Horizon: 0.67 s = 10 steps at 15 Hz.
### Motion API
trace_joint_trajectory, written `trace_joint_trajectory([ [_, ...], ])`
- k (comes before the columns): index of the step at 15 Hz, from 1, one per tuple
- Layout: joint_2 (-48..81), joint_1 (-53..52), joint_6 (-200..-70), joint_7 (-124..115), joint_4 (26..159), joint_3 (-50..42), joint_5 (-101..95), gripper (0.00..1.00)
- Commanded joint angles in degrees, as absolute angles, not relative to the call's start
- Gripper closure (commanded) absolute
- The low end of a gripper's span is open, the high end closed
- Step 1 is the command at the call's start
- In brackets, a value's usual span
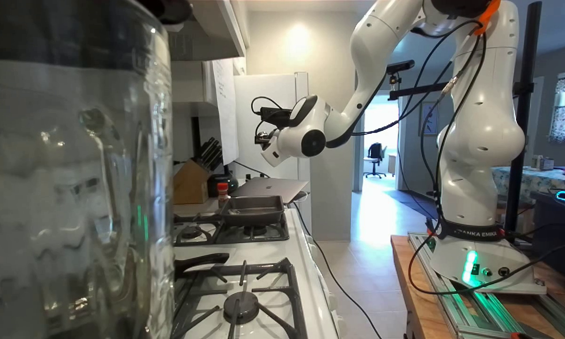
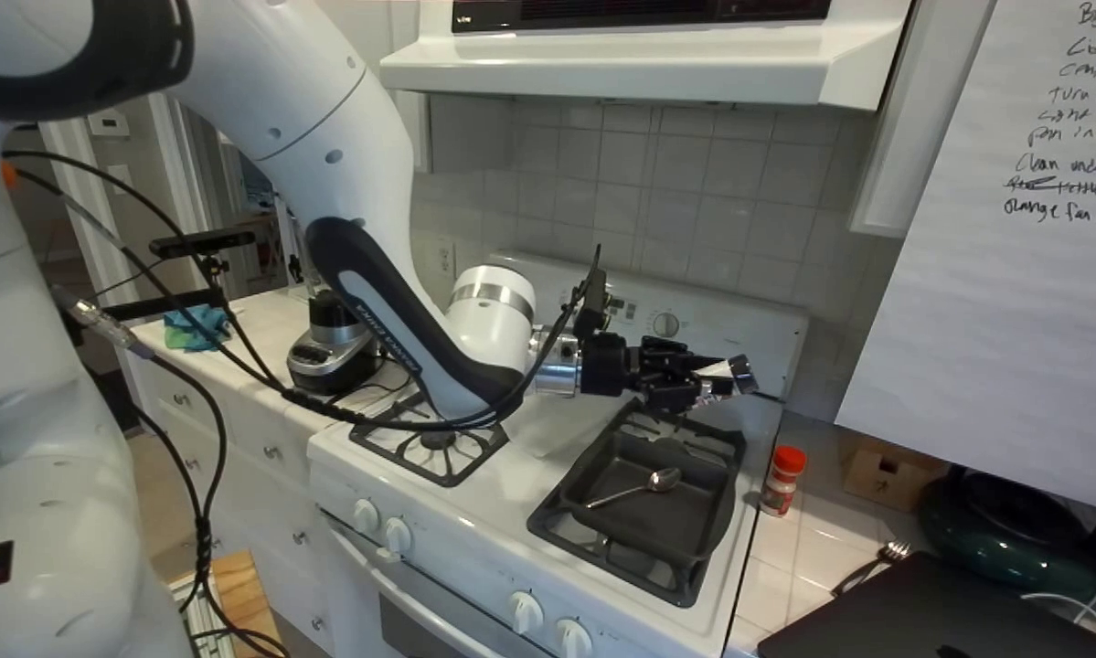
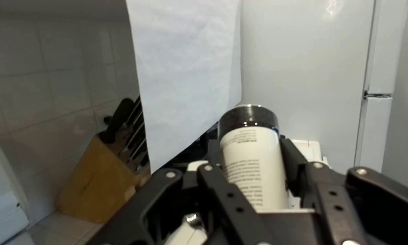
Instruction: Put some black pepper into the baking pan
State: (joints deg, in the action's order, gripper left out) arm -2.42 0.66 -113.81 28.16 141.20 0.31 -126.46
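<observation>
Dark grey, the pan (image 2: 659,519) sits on the stove (image 2: 511,484) with a spoon (image 2: 663,481) inside. Above the stove, the tool (image 3: 252,156), part-closed, grips a tilted, white-labelled jar (image 3: 254,166). Beside the stove, a red-capped bottle (image 2: 780,488) stands on the bench (image 2: 781,548).

Stove (image 2: 520,480) in both exterior views, from opposite ends, wrist view close over hand (image 3: 251,153), facing refrigerator (image 3: 302,68)

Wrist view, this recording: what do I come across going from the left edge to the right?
White panel → wooden knife block → hanging paper sheet → dark-ended container gripped in the claw → refrigerator.
</observation>
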Motion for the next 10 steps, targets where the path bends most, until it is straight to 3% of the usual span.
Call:
trace_joint_trajectory([
  [1, -2.4, 0.5, -111.4, 26.6, 142.4, 0.2, -131.5, 0.8],
  [6, 1.2, -0.1, -92.8, 24.8, 140.0, 0.9, -128.2, 0.8],
  [8, -1.2, 0.3, -104.6, 27.9, 142.9, 0.4, -132.9, 0.8],
  [9, -0.8, 0.2, -106.2, 29.1, 143.0, 0.4, -133.7, 0.8],
  [10, 1.0, -0.2, -99.7, 28.1, 142.2, 0.9, -132.5, 0.8],
])
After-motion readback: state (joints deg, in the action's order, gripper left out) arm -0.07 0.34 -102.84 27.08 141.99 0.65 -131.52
